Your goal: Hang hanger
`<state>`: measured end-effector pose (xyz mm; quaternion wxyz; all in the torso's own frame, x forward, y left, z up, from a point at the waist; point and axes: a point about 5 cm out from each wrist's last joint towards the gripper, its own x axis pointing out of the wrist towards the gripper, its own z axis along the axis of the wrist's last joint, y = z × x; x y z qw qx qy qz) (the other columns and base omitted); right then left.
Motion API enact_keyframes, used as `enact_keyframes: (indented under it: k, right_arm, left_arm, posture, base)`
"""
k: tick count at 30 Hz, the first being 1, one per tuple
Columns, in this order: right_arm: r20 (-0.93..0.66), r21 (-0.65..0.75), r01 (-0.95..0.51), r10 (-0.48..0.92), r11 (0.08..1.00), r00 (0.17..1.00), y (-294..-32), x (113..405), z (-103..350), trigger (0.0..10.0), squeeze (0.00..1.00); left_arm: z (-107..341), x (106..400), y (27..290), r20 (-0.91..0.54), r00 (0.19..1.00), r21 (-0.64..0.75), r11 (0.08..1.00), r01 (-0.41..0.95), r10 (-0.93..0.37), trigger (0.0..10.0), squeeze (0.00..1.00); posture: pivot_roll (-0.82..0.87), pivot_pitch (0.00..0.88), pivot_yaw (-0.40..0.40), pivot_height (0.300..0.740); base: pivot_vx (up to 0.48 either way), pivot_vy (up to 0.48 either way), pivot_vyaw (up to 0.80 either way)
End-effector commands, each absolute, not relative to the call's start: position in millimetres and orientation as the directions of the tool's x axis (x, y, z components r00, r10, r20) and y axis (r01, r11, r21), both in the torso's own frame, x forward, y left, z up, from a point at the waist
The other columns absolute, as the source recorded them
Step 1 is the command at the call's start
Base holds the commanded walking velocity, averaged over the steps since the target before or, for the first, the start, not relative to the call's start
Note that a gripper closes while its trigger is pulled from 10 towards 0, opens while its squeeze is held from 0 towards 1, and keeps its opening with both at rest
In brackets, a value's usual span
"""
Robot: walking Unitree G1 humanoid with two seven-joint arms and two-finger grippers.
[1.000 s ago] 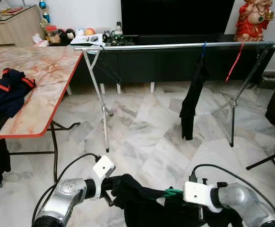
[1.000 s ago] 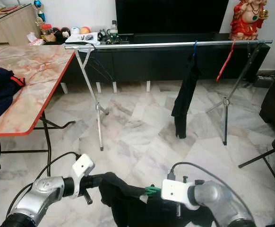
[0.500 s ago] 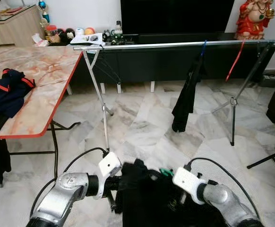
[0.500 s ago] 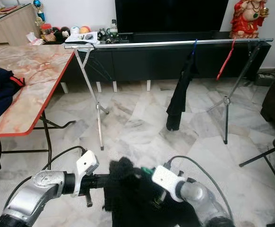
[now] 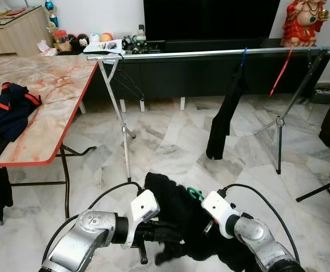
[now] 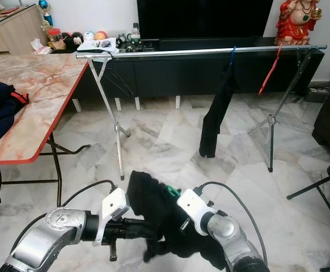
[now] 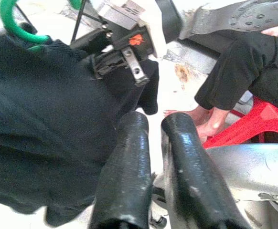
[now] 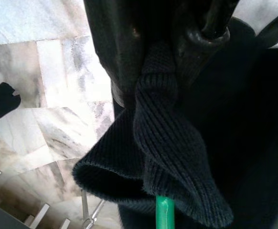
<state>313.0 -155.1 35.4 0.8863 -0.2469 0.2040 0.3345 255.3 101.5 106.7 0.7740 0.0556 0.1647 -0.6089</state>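
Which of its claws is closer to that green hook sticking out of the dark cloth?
Right. The right claw grips the dark cloth right by the green hook; the left claw sits lower, farther away.

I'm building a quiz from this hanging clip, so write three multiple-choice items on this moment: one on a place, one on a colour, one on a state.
1. Where does the black garment on the blue hanger hang?
A. on the metal rail
B. on the marble table
C. on the red chair

2. What colour is the hanger inside the dark garment the robot holds?
A. red
B. green
C. white

3. How is the right gripper?
A. open above the floor
B. shut on the dark garment
C. resting on the table

Answers:
1 A: the hanging garment drops from the metal rail.
2 B: the green hanger pokes from the dark garment.
3 B: the right gripper pinches the knit.
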Motion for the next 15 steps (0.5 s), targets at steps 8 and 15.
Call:
enact_keyframes:
  k: [8,15]
  right_arm:
    - [-0.487,-0.324,-0.682,0.502,0.656,0.715,-155.6,320.6,44.9,0.0,0.0]
    - [-0.566,-0.336,-0.827,0.605,0.45,0.56,-164.8,312.1,47.3,0.0,0.0]
  left_arm:
    - [111.9,249.7,104.5,-0.328,0.184,-0.125,0.236,0.964,-0.926,10.0,1.0]
    - [112.0,249.7,121.4,-0.37,0.194,-0.113,0.252,0.961,-0.909,10.0,1.0]
  posture:
    - [0.11,0.048,0.038,0.74]
    - [0.11,0.05,0.034,0.74]
  base:
    - [0.0,0.0,0.0]
    - [0.0,0.0,0.0]
